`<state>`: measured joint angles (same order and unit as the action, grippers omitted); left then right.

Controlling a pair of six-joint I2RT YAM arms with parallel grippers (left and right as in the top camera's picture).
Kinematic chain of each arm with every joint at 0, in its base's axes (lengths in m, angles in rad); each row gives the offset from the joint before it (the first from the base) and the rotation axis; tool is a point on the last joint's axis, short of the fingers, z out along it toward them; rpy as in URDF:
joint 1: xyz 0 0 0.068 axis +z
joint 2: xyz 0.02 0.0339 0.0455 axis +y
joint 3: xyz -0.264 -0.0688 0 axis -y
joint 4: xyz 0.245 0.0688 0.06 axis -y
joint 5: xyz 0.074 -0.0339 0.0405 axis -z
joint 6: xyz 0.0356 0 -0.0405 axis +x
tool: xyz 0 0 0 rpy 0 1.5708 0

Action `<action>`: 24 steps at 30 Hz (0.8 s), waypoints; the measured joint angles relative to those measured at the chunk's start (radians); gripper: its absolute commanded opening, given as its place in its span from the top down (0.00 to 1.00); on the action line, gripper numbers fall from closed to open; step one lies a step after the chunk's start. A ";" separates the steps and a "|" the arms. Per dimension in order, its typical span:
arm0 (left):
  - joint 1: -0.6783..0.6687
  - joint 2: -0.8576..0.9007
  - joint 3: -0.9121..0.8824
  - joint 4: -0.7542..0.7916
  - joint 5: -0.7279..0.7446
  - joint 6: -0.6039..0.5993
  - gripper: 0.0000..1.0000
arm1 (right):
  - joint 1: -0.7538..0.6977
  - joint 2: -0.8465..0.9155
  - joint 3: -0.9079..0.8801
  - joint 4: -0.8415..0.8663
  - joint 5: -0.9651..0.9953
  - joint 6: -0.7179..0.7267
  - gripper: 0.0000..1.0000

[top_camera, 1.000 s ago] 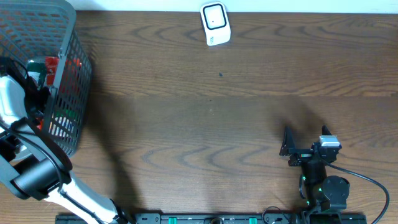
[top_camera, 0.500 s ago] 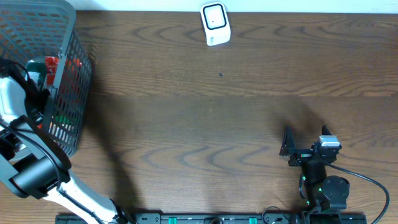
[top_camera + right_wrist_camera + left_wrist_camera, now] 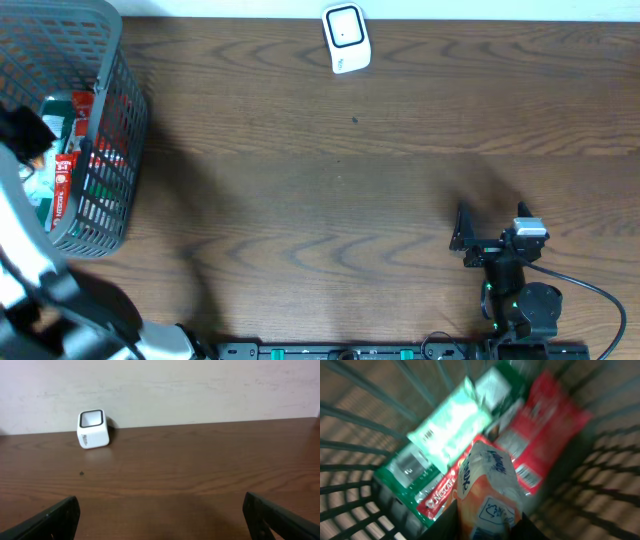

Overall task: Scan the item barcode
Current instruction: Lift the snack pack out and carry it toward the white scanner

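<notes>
**Left arm inside the basket**

The grey plastic mesh basket (image 3: 112, 70) holds a green-and-white packet (image 3: 447, 435) and red sachets (image 3: 540, 435). Inside it, above them, the left gripper (image 3: 487, 529) clasps a blurred, tilted orange-and-white soft packet (image 3: 487, 475). The right gripper (image 3: 160, 520) stands spread wide, facing a white cube scanner (image 3: 93, 428).

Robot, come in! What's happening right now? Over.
Left end effector shut on orange packet inside basket. Right end effector open, empty. Nothing between basket and scanner.
</notes>
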<state>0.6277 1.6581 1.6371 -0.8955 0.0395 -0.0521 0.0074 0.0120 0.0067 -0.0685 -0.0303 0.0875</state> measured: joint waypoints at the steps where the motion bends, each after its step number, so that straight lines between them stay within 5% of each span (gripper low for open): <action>1: 0.000 -0.038 0.002 0.002 0.002 -0.012 0.72 | 0.000 0.000 0.000 0.000 0.000 0.000 0.01; 11: -0.069 -0.383 0.008 -0.094 0.153 -0.148 0.72 | 0.000 0.000 0.000 0.000 0.000 0.000 0.01; 24: -0.553 -0.460 -0.011 -0.343 0.243 -0.193 0.72 | 0.000 0.000 0.000 0.000 0.000 0.000 0.01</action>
<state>0.0746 1.1980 1.6257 -1.2381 0.2829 -0.2455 0.0074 0.0120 0.0067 -0.0685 -0.0307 0.0875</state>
